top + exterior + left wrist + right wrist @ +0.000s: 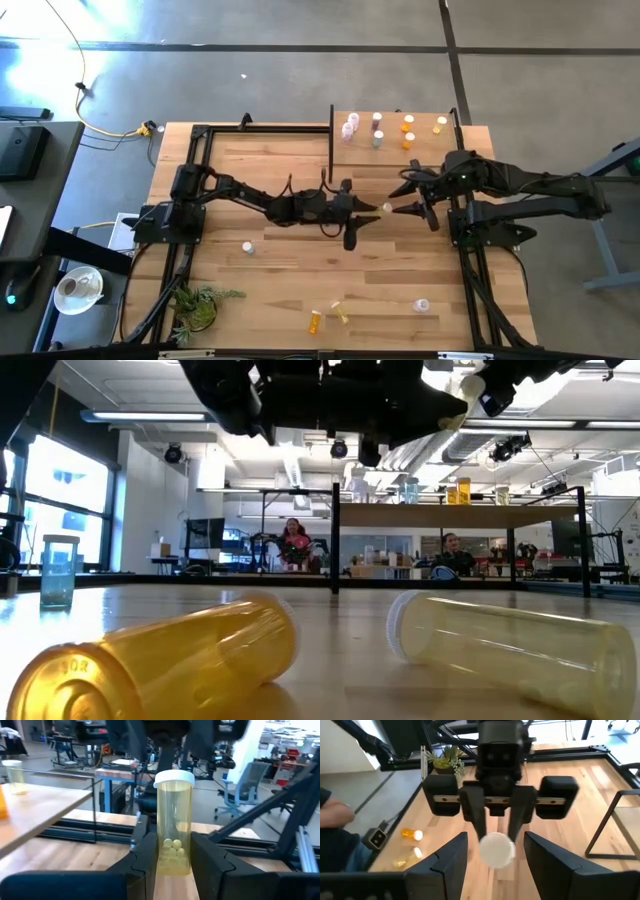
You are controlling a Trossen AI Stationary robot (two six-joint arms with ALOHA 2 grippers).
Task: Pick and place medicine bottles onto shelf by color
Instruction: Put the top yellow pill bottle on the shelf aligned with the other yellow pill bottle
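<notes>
A pale yellow medicine bottle (pixel 174 815) with a white cap (pixel 496 849) hangs over the middle of the table, and my left gripper (pixel 372 208) is shut on it. My right gripper (pixel 412 209) faces it from the table's right side. Its fingers are open and stand just short of the cap without touching it. The shelf (pixel 400 160) stands at the far right and carries several upright bottles (pixel 377 130). More bottles rest on the table: an orange one (pixel 316 320) and a yellow one (pixel 341 313) on their sides, and a clear one (pixel 421 304). My left gripper pinches the bottle's bottom end (pixel 175 862) between its two fingers (pixel 145 860). The fingers lie about level and point toward the table's right side. The bottle sticks out beyond the fingertips along their line, its cap toward my right gripper, lifted clear of the table.
A small bottle (pixel 247 246) stands near the left arm. A green plant (pixel 195 305) sits at the near left corner. The shelf's black post (pixel 331 140) rises just beyond the grippers. People sit in the room behind the table (pixel 295 540).
</notes>
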